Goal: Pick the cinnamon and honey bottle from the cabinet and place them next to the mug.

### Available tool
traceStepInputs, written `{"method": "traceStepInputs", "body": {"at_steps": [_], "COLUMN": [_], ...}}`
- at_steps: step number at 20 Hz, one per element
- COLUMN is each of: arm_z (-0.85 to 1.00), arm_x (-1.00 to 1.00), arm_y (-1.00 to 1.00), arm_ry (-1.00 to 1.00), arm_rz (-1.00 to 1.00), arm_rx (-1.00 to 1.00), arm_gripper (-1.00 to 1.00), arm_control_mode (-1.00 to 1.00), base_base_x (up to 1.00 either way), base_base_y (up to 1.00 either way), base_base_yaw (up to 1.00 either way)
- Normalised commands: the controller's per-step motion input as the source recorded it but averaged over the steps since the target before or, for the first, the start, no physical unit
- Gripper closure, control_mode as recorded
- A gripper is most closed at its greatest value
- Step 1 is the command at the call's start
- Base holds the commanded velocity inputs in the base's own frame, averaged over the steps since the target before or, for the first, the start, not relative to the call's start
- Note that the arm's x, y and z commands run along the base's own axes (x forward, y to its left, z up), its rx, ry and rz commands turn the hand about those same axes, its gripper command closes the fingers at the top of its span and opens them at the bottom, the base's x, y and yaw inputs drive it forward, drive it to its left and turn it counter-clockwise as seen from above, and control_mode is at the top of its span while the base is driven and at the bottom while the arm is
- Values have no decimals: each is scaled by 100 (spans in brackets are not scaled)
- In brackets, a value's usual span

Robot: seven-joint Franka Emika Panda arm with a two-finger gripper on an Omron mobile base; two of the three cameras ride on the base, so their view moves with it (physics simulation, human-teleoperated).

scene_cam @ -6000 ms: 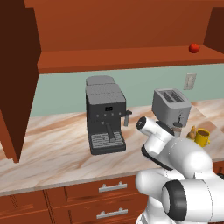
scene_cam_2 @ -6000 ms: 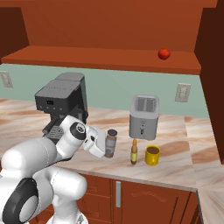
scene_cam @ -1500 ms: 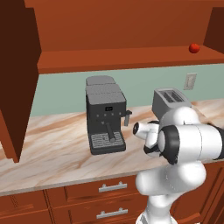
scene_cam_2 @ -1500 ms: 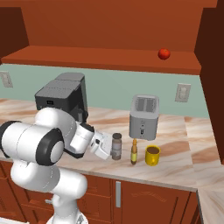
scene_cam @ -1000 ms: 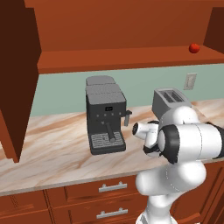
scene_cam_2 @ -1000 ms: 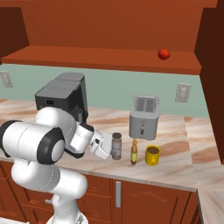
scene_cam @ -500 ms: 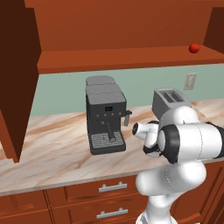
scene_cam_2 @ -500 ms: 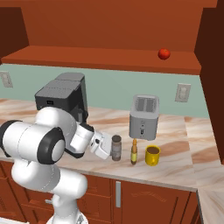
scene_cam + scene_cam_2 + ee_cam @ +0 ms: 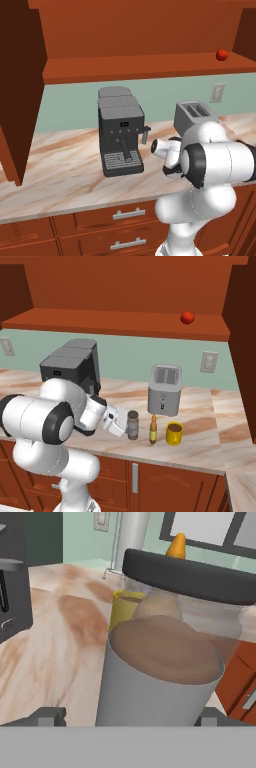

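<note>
The cinnamon stood on the counter beside the honey bottle (mug just beyond); the gripper flanked it, jaws apart.

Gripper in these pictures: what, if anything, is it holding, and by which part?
Nothing. The gripper is open, its fingertips apart on either side of the cinnamon, which stands on the counter.

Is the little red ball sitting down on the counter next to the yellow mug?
No, the red ball sits high on the cabinet shelf, far above the yellow mug on the counter.
</note>
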Motion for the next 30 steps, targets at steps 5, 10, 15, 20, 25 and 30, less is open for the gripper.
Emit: {"method": "traceStepInputs", "body": {"at_steps": [5,10,15,20,25,30], "arm_z": [49,49,59,82,88,81], "arm_x": [0,0,-1,-15,-26,-80], "arm_y": [0,0,0,0,0,5], "arm_ry": [0,0,0,0,0,4], "arm_rz": [0,0,0,0,0,12], "arm_rx": [0,0,0,0,0,3], "arm_gripper": [-100,-100,-100,-100,-100,-100], "arm_control_mode": [-100,-100,-100,-100,-100,-100], "base_base_x": [0,0,0,0,0,0], "base_base_y": [0,0,0,0,0,0], "base_base_yaw": [0,0,0,0,0,0]}}
